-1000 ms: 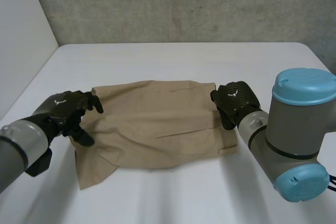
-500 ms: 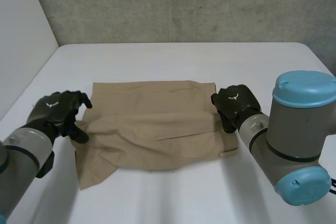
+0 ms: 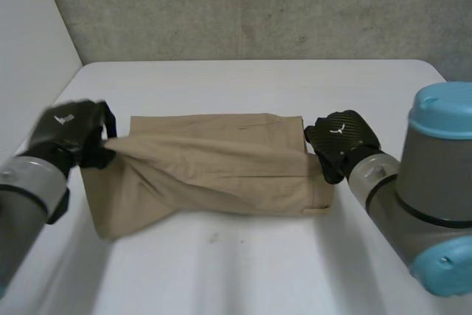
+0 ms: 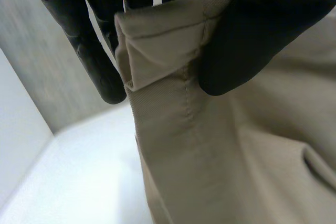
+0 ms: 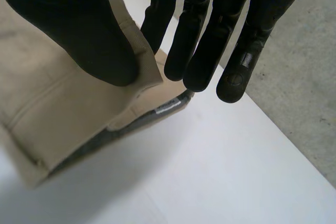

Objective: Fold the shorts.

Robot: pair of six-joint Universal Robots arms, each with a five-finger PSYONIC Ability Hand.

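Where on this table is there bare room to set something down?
Widest free patch: the table strip between the shorts and the wall. A second lies on the near side of the shorts, between the arms. Crowded at both ends, where the left hand and right hand pinch the cloth.

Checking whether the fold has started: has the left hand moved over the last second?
Yes. The left hand, pinching the shorts at a hem, has shifted toward the table's left edge and slightly toward the back wall, drawing the cloth along.
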